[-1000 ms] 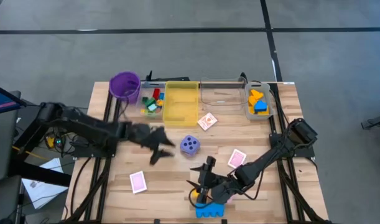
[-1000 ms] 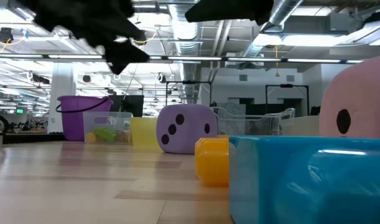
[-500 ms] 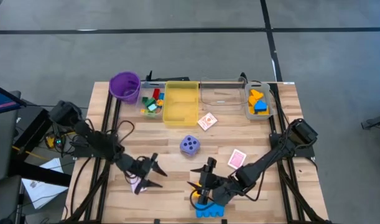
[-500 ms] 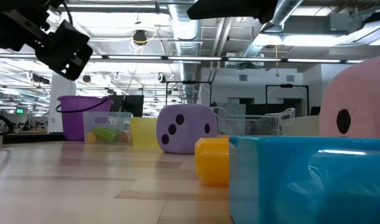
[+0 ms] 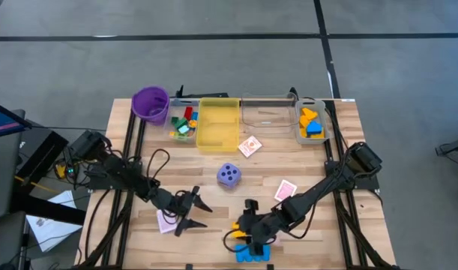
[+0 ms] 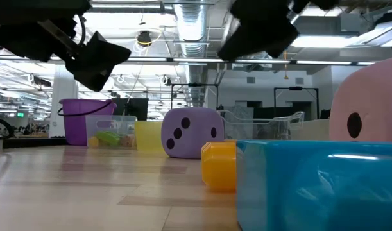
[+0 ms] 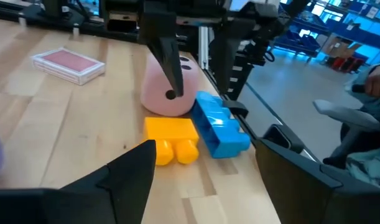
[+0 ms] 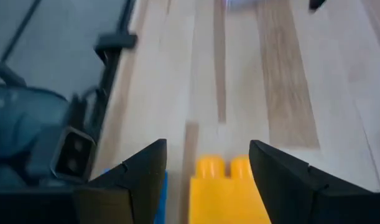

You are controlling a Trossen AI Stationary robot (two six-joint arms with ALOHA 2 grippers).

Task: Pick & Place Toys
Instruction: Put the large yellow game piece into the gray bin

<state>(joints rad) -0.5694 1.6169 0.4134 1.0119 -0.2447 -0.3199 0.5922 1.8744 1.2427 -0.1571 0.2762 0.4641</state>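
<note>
Toys scattered over our pale wooden table (image 5: 214, 191), in a big hall with ceiling pipes and strip lights behind.

Nearest us, a blue brick (image 6: 317, 186), a yellow brick (image 7: 171, 138) lying lengthwise beside it, and a pink die (image 7: 171, 87). Our right gripper (image 5: 247, 223) hovers above the yellow brick, fingers apart. Our left gripper (image 5: 196, 211), fingers spread and empty, hangs by a pink card (image 5: 166, 221). Farther off sit a purple die (image 5: 229, 175) and bins (image 5: 218, 124).
</note>
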